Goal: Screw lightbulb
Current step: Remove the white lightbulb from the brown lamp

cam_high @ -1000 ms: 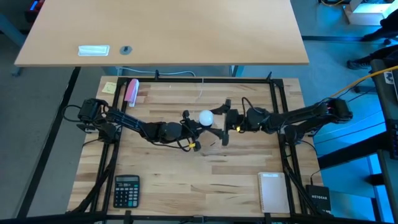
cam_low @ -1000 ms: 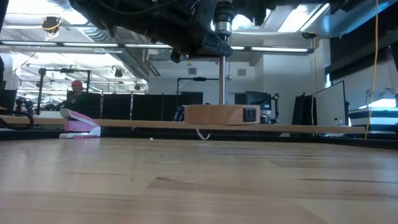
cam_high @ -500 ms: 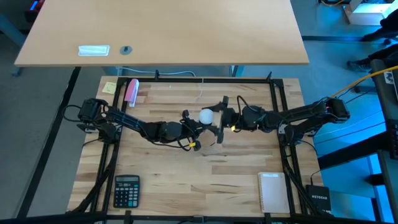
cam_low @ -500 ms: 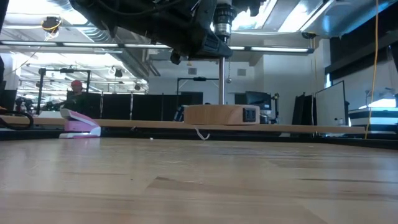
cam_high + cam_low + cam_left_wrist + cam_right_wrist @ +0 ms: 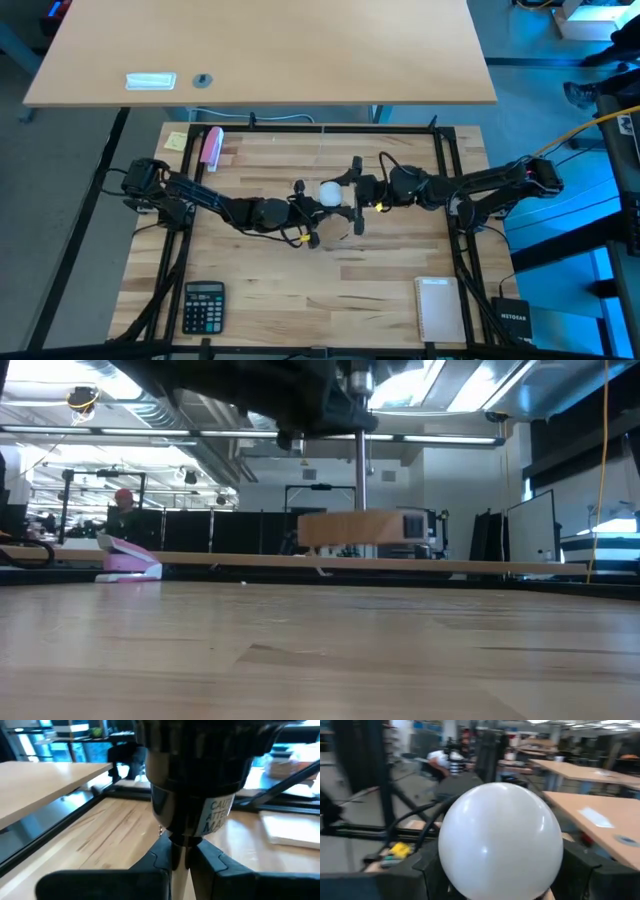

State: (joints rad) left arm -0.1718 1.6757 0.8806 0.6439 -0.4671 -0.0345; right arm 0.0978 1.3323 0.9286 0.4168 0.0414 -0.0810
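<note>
My right gripper [image 5: 349, 191] has its 2 fingers spread either side of the white lightbulb [image 5: 329, 192], mid-table; whether they touch it I cannot tell. My left gripper [image 5: 306, 196] is clamped tight on the socket's stem [image 5: 180, 862]. Wooden table [image 5: 300, 290], calculator [image 5: 203, 305]; both arms reach inward, raised.

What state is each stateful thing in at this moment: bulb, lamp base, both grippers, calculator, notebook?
lightbulb: held in the air between both arms, in the socket
wooden lamp base: lifted clear of the table
left gripper: shut on the lamp's stem
right gripper: jaws either side of the lightbulb, contact unclear
calculator: flat, untouched
notebook: closed, flat
</note>
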